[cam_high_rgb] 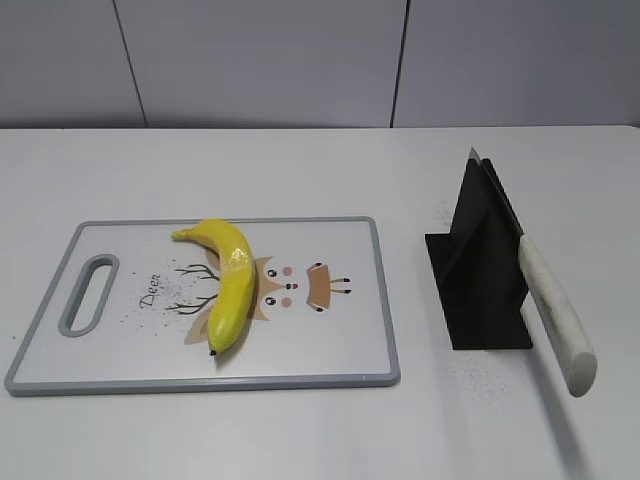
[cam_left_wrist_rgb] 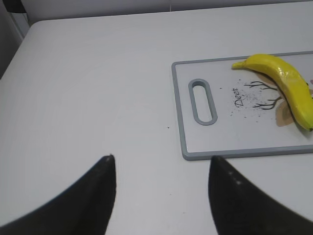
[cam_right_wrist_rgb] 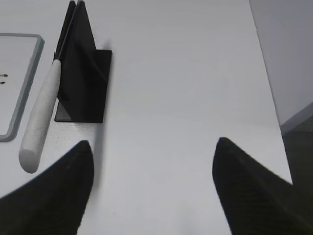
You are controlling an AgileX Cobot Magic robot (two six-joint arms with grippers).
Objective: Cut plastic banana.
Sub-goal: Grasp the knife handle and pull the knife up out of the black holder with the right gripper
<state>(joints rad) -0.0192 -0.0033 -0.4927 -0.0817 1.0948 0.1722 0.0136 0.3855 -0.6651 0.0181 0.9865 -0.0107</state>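
Observation:
The plastic banana (cam_high_rgb: 232,280) is glossy yellow and curved, with a dark tip toward the front. It lies on a white cutting board (cam_high_rgb: 330,345) with a grey rim, and also shows in the left wrist view (cam_left_wrist_rgb: 288,83). A knife with a white handle (cam_high_rgb: 555,315) rests in a black holder (cam_high_rgb: 480,270) to the right of the board; it also shows in the right wrist view (cam_right_wrist_rgb: 41,115). My left gripper (cam_left_wrist_rgb: 161,159) is open over bare table, left of the board. My right gripper (cam_right_wrist_rgb: 154,144) is open over bare table, right of the holder. Neither gripper shows in the exterior view.
The cutting board (cam_left_wrist_rgb: 195,147) has a grey handle slot (cam_high_rgb: 90,293) at its left end and a deer drawing under the banana. The white table ends near a grey wall (cam_high_rgb: 320,60) at the back. The table's right edge (cam_right_wrist_rgb: 269,93) runs beside my right gripper.

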